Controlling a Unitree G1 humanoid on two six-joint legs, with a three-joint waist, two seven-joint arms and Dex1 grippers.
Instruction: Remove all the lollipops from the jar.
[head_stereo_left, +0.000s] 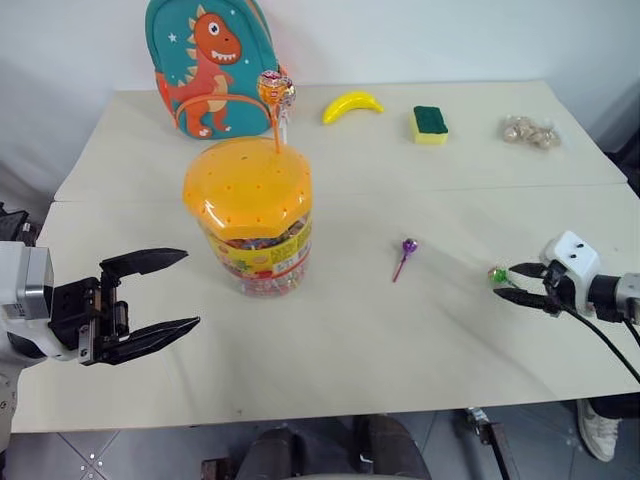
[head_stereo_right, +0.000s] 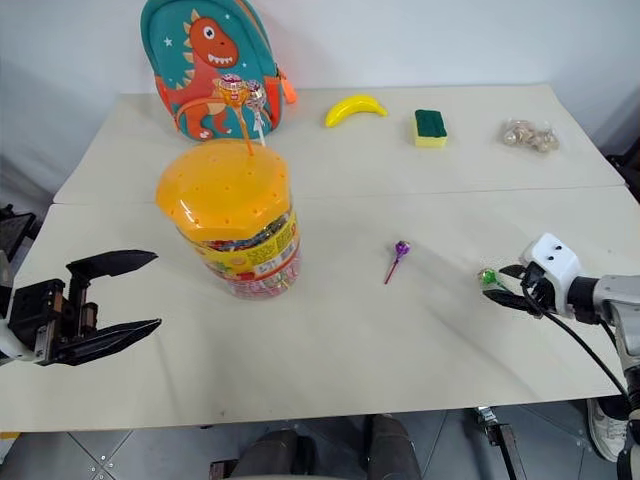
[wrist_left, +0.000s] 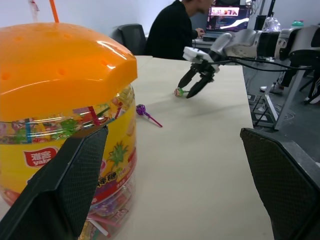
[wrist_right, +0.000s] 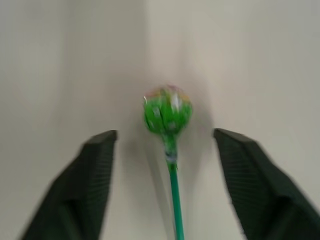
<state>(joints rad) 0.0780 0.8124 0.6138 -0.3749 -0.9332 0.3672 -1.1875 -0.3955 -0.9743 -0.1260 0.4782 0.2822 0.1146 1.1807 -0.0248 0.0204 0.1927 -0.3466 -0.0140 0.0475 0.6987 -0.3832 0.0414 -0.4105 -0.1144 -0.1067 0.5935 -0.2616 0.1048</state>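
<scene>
- The jar (head_stereo_left: 250, 215) is seen upright on the pale table (head_stereo_left: 400, 350), its orange lid on; an orange lollipop (head_stereo_left: 275, 90) and what appears to be a pale one (head_stereo_right: 256, 96) beside it are stuck in the lid's far edge.
- A purple lollipop (head_stereo_left: 408, 246) is laid flat on the table, well to the right of the jar.
- The right gripper (head_stereo_left: 508, 282) is held low near the table's right edge, jaws spread, with a green lollipop (wrist_right: 167, 110) lying loose between them — not gripped.
- The left gripper (head_stereo_left: 168, 292) is held wide open and empty to the left of the jar — apart from it.
- A dinosaur backpack (head_stereo_left: 205, 60), banana (head_stereo_left: 352, 105) and sponge (head_stereo_left: 430, 124) are set along the far side.
</scene>
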